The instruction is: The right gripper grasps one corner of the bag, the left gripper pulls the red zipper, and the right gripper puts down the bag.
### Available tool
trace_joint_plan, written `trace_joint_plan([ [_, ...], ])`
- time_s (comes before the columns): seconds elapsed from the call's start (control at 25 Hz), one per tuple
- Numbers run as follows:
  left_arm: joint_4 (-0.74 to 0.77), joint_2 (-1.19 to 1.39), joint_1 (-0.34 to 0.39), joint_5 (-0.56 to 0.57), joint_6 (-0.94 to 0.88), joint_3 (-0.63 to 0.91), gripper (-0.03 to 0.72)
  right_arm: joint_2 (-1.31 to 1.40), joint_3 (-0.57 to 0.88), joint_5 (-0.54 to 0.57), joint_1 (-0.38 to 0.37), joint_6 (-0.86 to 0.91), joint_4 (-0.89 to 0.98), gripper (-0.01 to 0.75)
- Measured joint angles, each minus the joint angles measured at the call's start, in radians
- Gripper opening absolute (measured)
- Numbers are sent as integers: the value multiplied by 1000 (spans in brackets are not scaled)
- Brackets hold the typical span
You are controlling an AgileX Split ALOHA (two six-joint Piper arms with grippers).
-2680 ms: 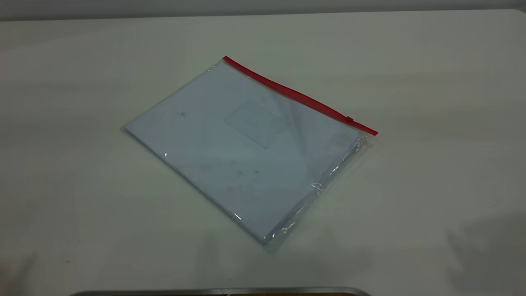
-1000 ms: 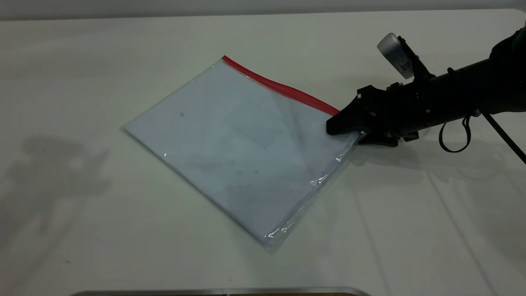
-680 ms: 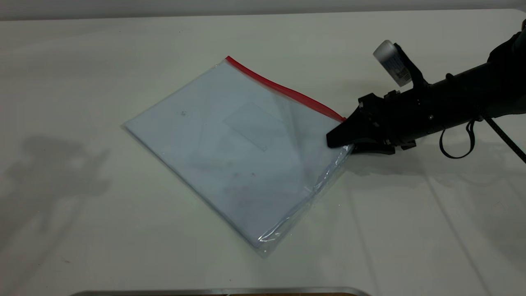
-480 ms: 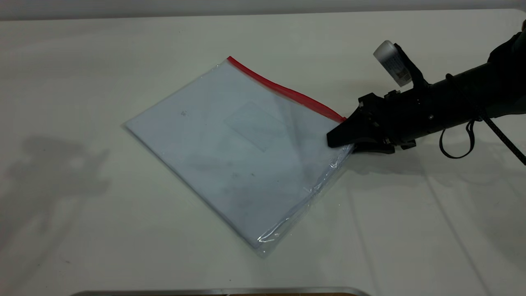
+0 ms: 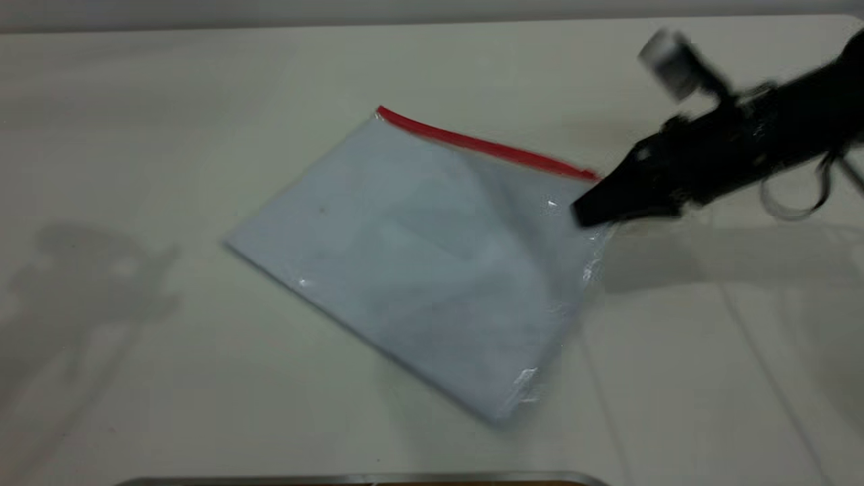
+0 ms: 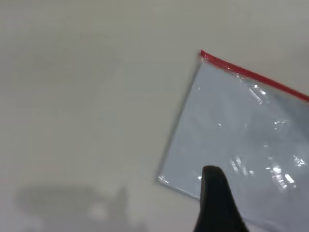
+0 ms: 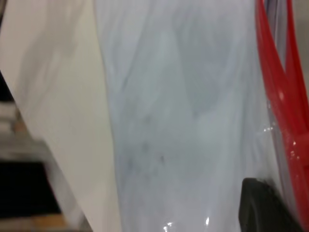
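The bag (image 5: 432, 256) lies near the middle of the pale counter (image 5: 169, 378), turned at an angle, with the red zipper (image 5: 486, 145) along its far edge. The corner of the bag (image 5: 594, 202) at the right end of that strip is raised off the counter and pinched in the right claw (image 5: 584, 212), whose black wedge tips are closed onto the clear plastic; the far left corner and the near edge rest on the surface. The right arm reaches in from the right side, sloping down toward the bag, a white-grey cylinder (image 5: 668, 54) standing on top of it and black cable looping beneath. In the right wrist view the red strip runs beside the dark claw tip, the pouch's white paper (image 7: 183, 121) filling most of the frame. The left claw (image 6: 215, 203) shows only one black tip, hovering over the bag's left corner; it is open. No writing is legible anywhere.
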Motion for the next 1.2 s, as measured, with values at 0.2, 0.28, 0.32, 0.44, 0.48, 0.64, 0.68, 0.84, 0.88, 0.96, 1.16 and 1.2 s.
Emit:
trace_joint_plan([
  [0.2, 0, 0, 0, 0, 0, 0, 517, -136, -109, -83, -28, 48, 44, 40],
  [0.28, 0, 0, 0, 0, 0, 0, 517, -148, -166, -82, 8, 50, 133, 38],
  [0.32, 0, 0, 0, -1, 0, 0, 517, -148, -181, -72, 40, 50, 155, 38],
  [0.44, 0, 0, 0, -1, 0, 0, 517, -148, -194, -10, 156, 73, 43, 37],
  [0.48, 0, 0, 0, -1, 0, 0, 517, -149, -194, 16, 191, 86, -47, 37],
  [0.64, -18, 22, -2, -7, 20, -1, 517, -162, -203, 34, 217, 193, -319, 37],
  [0.68, -34, 37, -7, -11, 38, -1, 517, -169, -220, 22, 206, 224, -347, 37],
  [0.84, -177, 129, -75, -54, 201, -11, 517, -191, -320, 4, 188, 275, -381, 37],
  [0.88, -224, 152, -99, -60, 257, -20, 517, -195, -341, 4, 196, 275, -376, 37],
  [0.96, -317, 207, -139, -75, 367, -49, 517, -199, -374, 9, 216, 275, -367, 37],
  [1.16, -531, 354, -198, -55, 637, -196, 517, -201, -388, 102, 280, 282, -398, 37],
  [1.2, -553, 391, -199, -23, 686, -232, 517, -201, -389, 115, 292, 282, -411, 37],
])
